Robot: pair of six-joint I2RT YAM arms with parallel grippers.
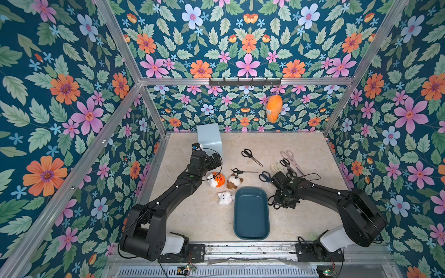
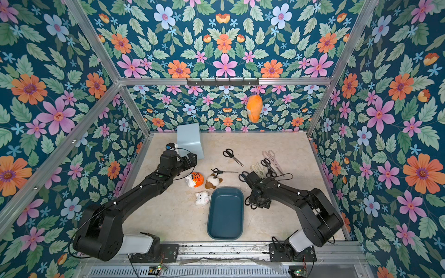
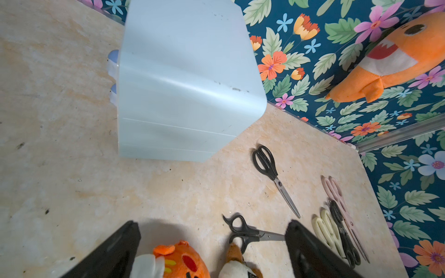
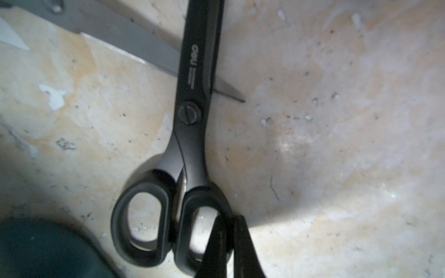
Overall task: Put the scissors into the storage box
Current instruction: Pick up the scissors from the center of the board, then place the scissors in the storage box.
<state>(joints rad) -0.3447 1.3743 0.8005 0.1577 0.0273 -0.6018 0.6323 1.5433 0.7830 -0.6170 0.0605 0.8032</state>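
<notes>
The storage box (image 1: 251,216) (image 2: 225,216), a shallow dark teal tray, lies empty at the front middle in both top views. My right gripper (image 4: 230,219) is shut on one handle loop of black scissors (image 4: 190,120), just right of the tray (image 4: 36,248). These scissors cross over another pair's grey blade (image 4: 125,41). In a top view only their handle loops (image 1: 271,201) show beside the right gripper (image 1: 279,203). Several other scissors lie behind: black (image 1: 251,157), small black (image 1: 242,171), dark blue (image 1: 265,177), beige (image 1: 277,167), black (image 1: 287,167), pink (image 1: 290,157). My left gripper (image 3: 213,223) (image 1: 215,160) hangs open and holds nothing.
A pale blue box (image 1: 209,138) stands at the back left, close to the left gripper. Three plush toys lie left of the tray: orange (image 1: 216,179), brown and white (image 1: 234,181), white (image 1: 225,197). An orange plush (image 1: 273,108) hangs from the hook rail on the back wall.
</notes>
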